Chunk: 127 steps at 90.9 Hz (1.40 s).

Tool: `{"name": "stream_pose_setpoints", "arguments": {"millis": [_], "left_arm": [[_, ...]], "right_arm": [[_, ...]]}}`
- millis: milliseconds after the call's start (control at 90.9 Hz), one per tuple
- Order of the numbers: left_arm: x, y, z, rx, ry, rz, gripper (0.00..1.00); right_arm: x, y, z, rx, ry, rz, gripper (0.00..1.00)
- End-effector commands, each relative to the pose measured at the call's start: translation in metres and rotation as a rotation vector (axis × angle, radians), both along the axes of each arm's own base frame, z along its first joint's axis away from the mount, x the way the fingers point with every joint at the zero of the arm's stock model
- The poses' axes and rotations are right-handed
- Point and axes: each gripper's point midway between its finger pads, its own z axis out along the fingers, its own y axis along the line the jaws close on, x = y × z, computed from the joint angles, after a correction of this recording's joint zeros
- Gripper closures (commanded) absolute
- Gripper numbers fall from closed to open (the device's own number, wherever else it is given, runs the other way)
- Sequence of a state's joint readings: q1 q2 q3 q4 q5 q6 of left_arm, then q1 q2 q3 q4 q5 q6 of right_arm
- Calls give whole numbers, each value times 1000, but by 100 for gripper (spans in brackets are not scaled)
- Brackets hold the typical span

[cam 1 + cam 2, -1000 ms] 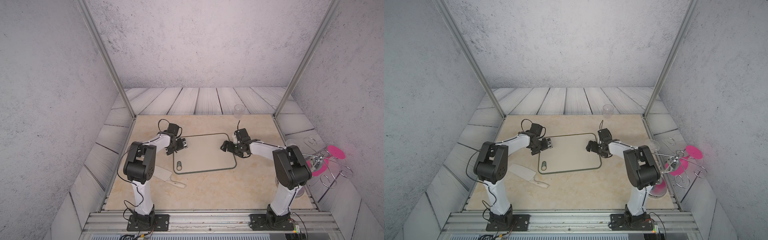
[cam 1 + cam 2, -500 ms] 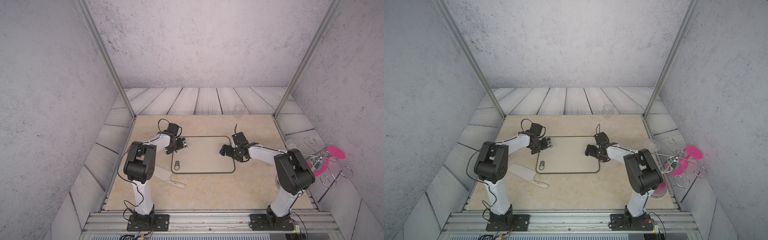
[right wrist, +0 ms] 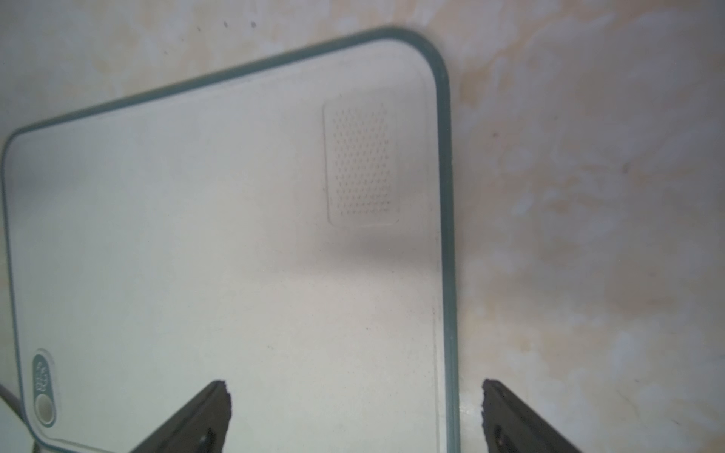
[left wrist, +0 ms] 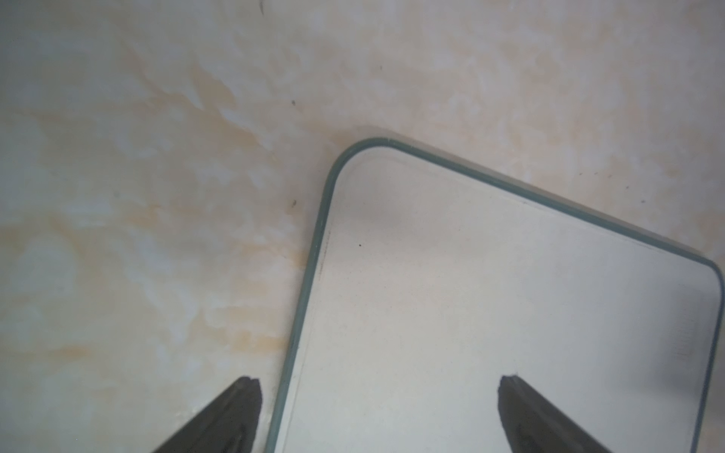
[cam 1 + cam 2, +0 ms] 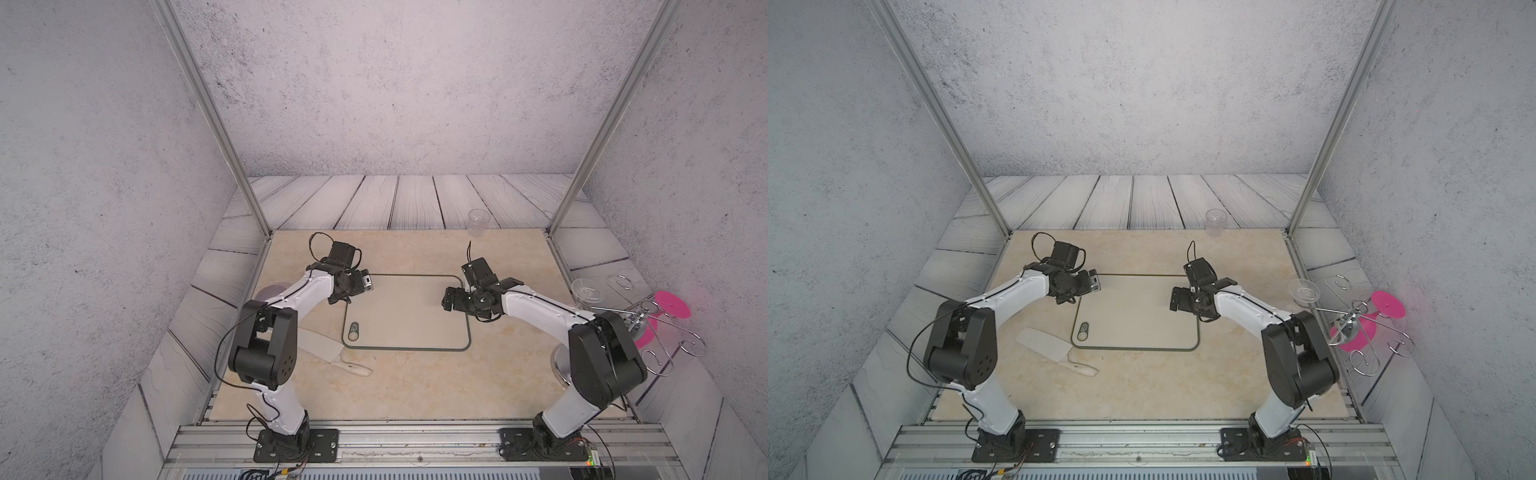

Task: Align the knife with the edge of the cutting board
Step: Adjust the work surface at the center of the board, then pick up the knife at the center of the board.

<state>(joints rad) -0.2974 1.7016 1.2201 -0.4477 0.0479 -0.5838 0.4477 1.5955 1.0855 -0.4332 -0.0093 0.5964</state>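
Cutting board [image 5: 407, 311]: flat on table [image 5: 415, 395], centred between both arms, long edges running side to side. Thin dark green rim all round. Dark oval tab [image 5: 353, 331] at near-left corner. Dotted patch [image 3: 361, 164] near a right-side corner, seen in right wrist view.

Knife [image 5: 1059, 351]: flat on table, off the board, just beside near-left corner by the tab. Touching rim or not: cannot tell. Lying diagonal, parallel to no board edge. Broad whitish blade toward left arm [image 5: 963, 345], cream handle pointing near-right, tiny dark mark on handle. Blade partly hidden behind left elbow in a top view.

Left gripper [image 4: 378, 386]: jaws wide apart, nothing between them. Low over the board's left edge, close to far-left corner, straddling the rim: one fingertip over bare table, other over board surface. Well apart from knife.

Right gripper [image 3: 355, 392]: jaws wide apart too, empty. Low over the board's right edge, straddling the rim the same way: one fingertip over board, other over table.

Also there: clear cup [image 5: 478, 220] upright at far edge of table; wire rack [image 5: 665, 357] off to the right side.
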Motion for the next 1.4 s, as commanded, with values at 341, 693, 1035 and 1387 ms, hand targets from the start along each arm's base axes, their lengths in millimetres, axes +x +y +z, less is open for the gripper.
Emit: {"name": "stream_pose_setpoints", "arguments": {"millis": [341,693,1035,1387], "left_arm": [[-109,69,10,124,7,197,0],[-163,67,-18,23,108,282,0],[-190,62,-66,-52,221,362,25],[-201,53,-81,-28,257,356,36]], "right_arm": [[-9,-43,72,-47,-339,-89,1],[-26,-58,71,-6,-372,-160,1],[-54,-35,53,81,-262,-18,1],[-61,-22,42,130,-218,34,1]]}}
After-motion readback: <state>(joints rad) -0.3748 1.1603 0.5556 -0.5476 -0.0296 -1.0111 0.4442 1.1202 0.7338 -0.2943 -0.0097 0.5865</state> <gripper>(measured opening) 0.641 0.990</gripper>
